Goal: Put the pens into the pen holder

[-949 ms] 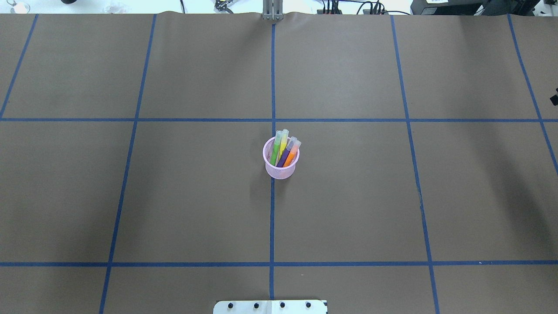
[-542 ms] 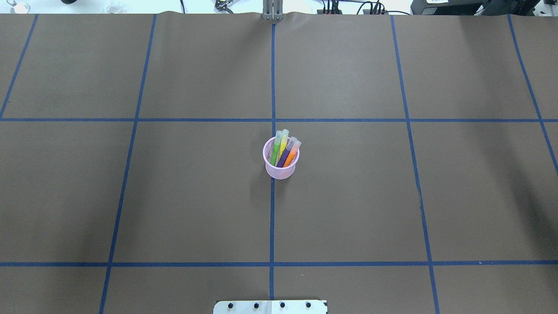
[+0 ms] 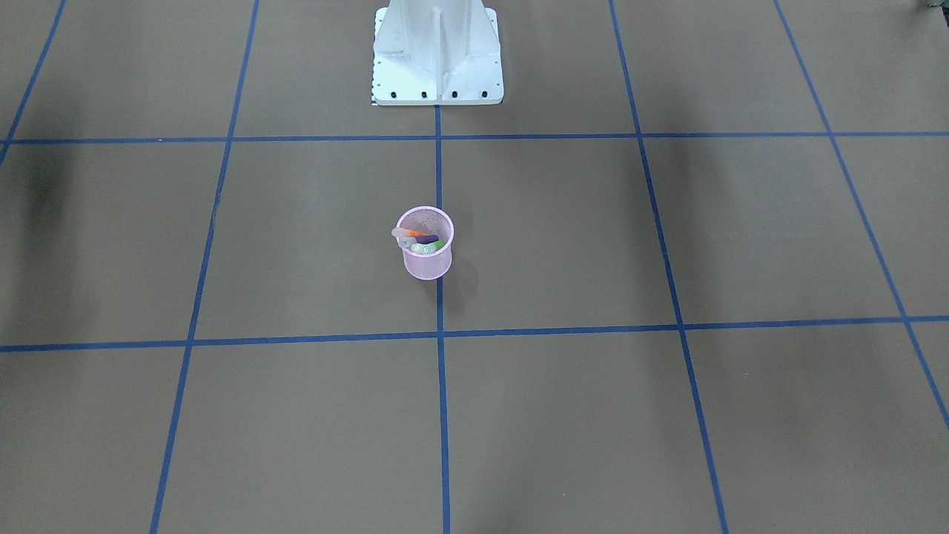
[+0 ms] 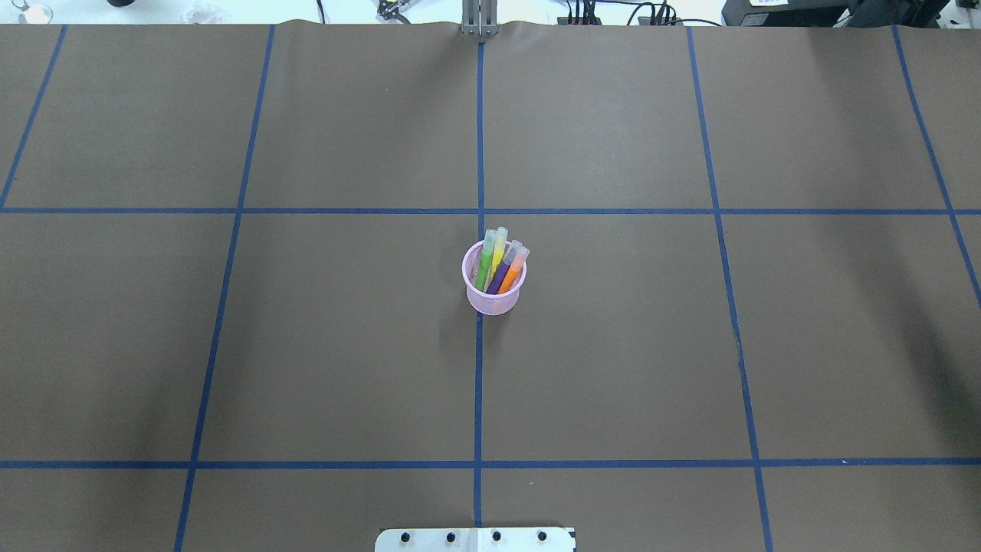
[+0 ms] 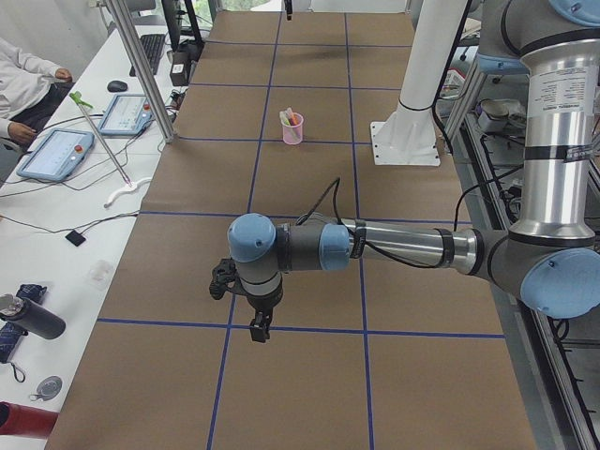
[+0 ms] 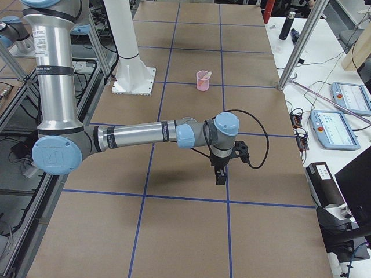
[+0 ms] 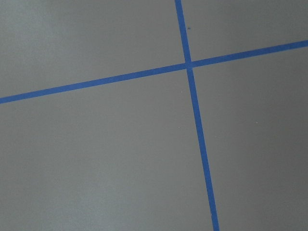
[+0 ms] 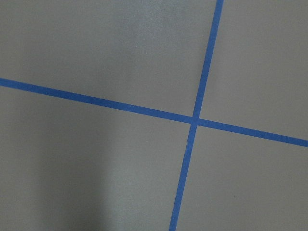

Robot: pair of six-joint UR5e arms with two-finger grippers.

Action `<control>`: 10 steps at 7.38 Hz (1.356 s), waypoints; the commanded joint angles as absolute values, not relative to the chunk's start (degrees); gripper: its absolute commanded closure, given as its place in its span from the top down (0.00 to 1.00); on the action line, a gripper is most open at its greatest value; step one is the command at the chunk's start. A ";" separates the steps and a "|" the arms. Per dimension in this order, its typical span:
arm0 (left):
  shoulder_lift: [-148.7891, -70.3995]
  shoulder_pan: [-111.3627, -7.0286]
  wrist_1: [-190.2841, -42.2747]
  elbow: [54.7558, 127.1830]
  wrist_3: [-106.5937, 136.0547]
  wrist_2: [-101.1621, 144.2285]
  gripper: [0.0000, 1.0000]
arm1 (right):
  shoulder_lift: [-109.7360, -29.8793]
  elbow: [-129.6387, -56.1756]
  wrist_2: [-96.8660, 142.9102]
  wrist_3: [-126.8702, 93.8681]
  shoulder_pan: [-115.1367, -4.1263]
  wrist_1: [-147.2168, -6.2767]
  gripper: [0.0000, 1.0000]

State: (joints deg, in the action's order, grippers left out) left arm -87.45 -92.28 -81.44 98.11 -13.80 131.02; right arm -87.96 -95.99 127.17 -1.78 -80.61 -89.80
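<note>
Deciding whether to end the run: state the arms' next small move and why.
Probably none: leave both arms where they are. The green pen, yellow pen, purple pen and orange pen all stand in the pink mesh pen holder, no pen shows on the table, and the left end effector and right end effector hang far from it.

In the overhead view I lose the small dark piece that was poking in at the right edge of the table (image 4: 613, 115), just on the far side of the far cross line of tape (image 4: 843, 211); it is gone from that edge now. The soft shadow (image 4: 920, 345) on the right side seems to drift slightly toward the right edge. I find the right gripper (image 6: 219, 178) in the right-end camera and at the top edge of the left-end one, pointing down over the table.
</note>
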 commanded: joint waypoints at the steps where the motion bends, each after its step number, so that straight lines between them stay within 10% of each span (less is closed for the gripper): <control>1: -87.45 -92.29 -81.47 98.70 -13.97 130.70 1.00 | -87.72 -96.50 127.27 -1.93 -81.12 -89.74 0.99; 10: -87.19 -92.29 -81.65 100.20 -14.06 130.52 1.00 | -88.42 -96.33 127.35 -1.93 -83.58 -89.82 0.99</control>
